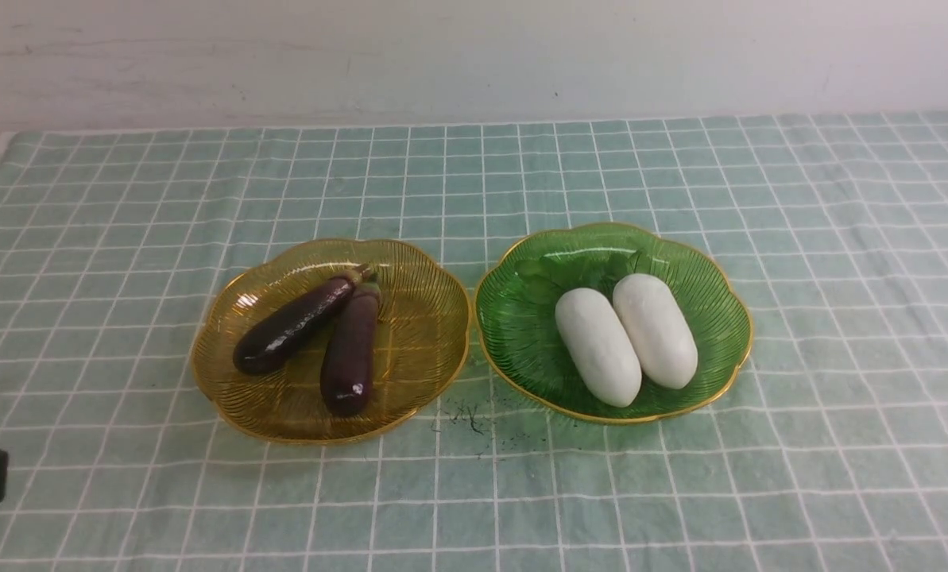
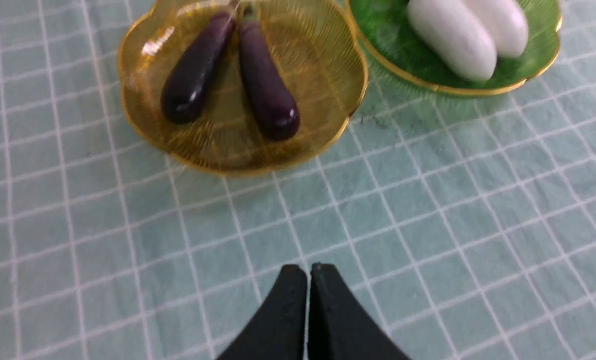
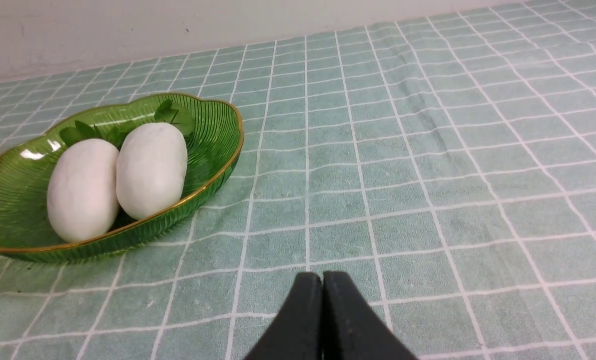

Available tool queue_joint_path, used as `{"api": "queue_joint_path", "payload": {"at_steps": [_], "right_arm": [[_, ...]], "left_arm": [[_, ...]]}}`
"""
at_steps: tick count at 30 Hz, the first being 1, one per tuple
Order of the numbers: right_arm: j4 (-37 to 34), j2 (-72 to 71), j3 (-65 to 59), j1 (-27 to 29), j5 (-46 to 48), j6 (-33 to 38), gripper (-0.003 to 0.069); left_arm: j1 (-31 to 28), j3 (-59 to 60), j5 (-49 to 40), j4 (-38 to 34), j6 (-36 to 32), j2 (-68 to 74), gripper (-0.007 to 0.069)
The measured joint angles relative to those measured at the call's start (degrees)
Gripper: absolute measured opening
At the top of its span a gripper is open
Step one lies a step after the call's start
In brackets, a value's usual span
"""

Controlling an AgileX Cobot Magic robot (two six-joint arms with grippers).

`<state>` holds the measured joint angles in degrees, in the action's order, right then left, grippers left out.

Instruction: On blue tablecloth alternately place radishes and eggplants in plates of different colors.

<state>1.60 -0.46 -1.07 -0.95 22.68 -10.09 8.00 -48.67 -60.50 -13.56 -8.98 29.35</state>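
Nearest the robot, above the bare cloth, both grippers, left and right, have jaws pressed together, holding nothing. Farther on, the amber plate holds both eggplants; the green plate, just beside it, holds both radishes.

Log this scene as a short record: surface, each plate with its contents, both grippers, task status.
surface: blue tablecloth, white grid
amber plate: two eggplants, stems meeting
green plate: two radishes, side by side, leaves toward the wall
plates: side by side, rims close
left gripper: jaws shut, holding nothing
right gripper: jaws shut, holding nothing
task status: all four vegetables plated, sorted by kind
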Motion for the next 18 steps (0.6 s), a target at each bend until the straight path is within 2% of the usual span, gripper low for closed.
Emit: {"api": "queue_joint_path", "payload": {"at_steps": [3, 6, 11, 18], "right_arm": [[0.00, 0.00, 0.00, 0.00, 0.00, 0.00, -0.0015], [0.00, 0.00, 0.00, 0.00, 0.00, 0.00, -0.0015], [0.00, 0.00, 0.00, 0.00, 0.00, 0.00, -0.0015], [0.00, 0.00, 0.00, 0.00, 0.00, 0.00, -0.0015]], "left_arm": [[0.06, 8.98, 13.94, -3.88, -1.01, -6.84, -0.0008], [0.06, 14.19, 21.76, -6.74, -1.18, -11.06, -0.0008], [0.06, 19.10, 24.40, -7.99, -1.23, -13.98, -0.0008], [0.06, 21.76, 23.37, -7.99, -1.23, -13.97, -0.0008]]}}
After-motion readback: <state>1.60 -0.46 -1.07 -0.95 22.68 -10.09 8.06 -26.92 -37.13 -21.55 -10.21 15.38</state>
